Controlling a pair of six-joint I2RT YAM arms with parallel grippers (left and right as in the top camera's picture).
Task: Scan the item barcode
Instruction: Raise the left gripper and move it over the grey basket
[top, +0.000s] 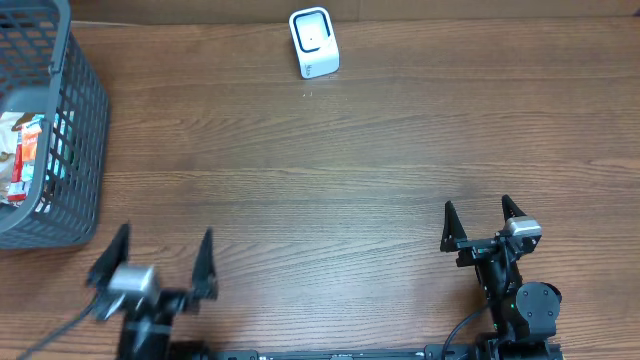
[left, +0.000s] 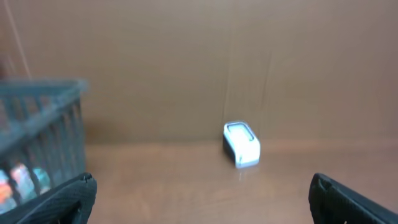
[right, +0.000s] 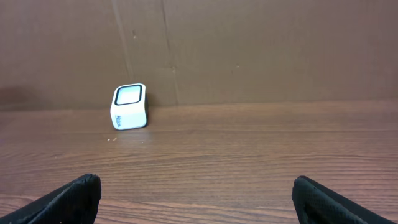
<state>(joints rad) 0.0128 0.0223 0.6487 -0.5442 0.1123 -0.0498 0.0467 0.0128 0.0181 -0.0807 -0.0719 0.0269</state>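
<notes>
Both the left claw (top: 165, 245) and right claw (top: 478, 215) are spread, empty. A red-and-white packet (top: 25, 160) lies in the grey mesh plastic basket (top: 85, 120) at the left edge of the brown wooden counter (top: 330, 170). I would grip it by one edge, then turn its printed faces toward the small white box scanner (top: 313, 43) at the far edge.
</notes>
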